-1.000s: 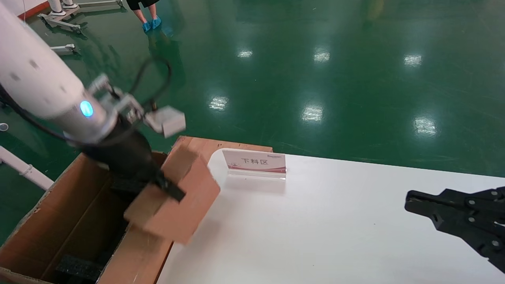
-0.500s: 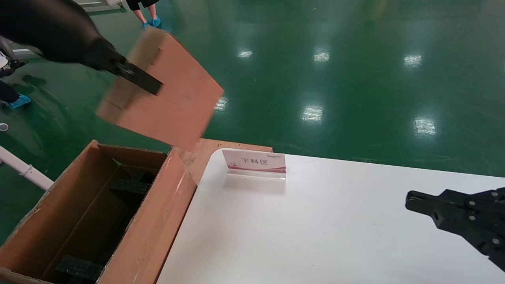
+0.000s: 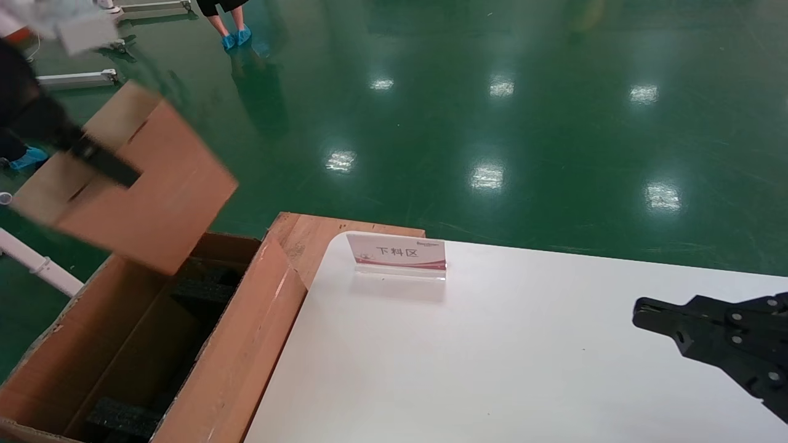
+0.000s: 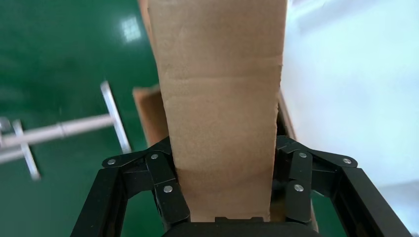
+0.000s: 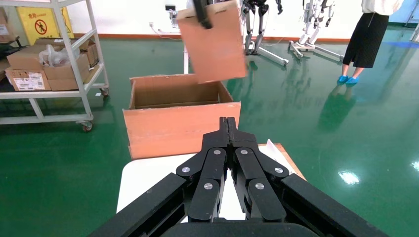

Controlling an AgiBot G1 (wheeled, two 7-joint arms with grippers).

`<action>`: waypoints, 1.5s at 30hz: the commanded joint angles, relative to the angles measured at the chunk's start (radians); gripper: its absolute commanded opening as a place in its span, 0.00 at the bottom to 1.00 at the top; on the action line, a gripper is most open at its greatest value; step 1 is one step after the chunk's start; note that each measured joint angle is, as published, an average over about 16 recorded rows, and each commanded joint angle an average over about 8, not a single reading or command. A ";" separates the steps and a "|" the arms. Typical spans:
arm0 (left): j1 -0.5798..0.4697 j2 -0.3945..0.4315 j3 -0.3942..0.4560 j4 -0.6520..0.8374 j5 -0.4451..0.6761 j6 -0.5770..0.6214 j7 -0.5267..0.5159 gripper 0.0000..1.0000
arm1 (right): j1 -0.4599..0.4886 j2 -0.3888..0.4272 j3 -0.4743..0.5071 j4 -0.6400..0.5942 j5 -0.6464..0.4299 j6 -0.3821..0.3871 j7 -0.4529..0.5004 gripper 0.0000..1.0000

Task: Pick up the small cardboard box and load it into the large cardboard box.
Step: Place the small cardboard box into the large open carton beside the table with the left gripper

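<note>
Brown, flat rectangular small cardboard box (image 3: pixel 132 184): held tilted in the air at the upper left of the head view, its lowest corner over the far end of the large cardboard box (image 3: pixel 74 344); not resting on anything. In the right wrist view it hangs above the open carton's mouth (image 5: pixel 213 42).

Black left gripper (image 4: pixel 223 195): jaws clamped on the small cardboard box, one finger (image 3: pixel 104 165) lying across its broad face, the other hidden behind it.

Deep brown corrugated large cardboard box: lower left of the head view, open, flaps up, just beside the white table (image 3: pixel 523 369). Black foam blocks (image 3: pixel 117 418) lie on its floor.

Black right gripper (image 5: pixel 227 122): idle over the table at the lower right of the head view, fingers pressed together, holding nothing.

White-and-pink acrylic sign stand (image 3: pixel 397 253): upright near the table's far edge.

Green glossy floor (image 3: pixel 492 111): behind the table; a person's legs in blue shoe covers (image 3: pixel 236 35) at the upper left.
</note>
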 commanded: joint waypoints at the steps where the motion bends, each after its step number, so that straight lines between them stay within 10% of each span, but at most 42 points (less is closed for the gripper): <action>1: -0.023 0.001 0.069 0.005 -0.023 0.000 0.015 0.00 | 0.000 0.000 0.000 0.000 0.000 0.000 0.000 0.78; 3: -0.033 0.003 0.128 0.016 -0.045 -0.001 0.030 0.00 | 0.000 0.000 0.000 0.000 0.000 0.000 0.000 1.00; 19: -0.017 -0.023 0.404 0.099 -0.189 -0.027 0.097 0.00 | 0.000 0.001 -0.001 0.000 0.001 0.001 -0.001 1.00; 45: 0.197 -0.090 0.437 0.163 -0.243 -0.190 0.088 0.00 | 0.001 0.001 -0.003 0.000 0.002 0.001 -0.001 1.00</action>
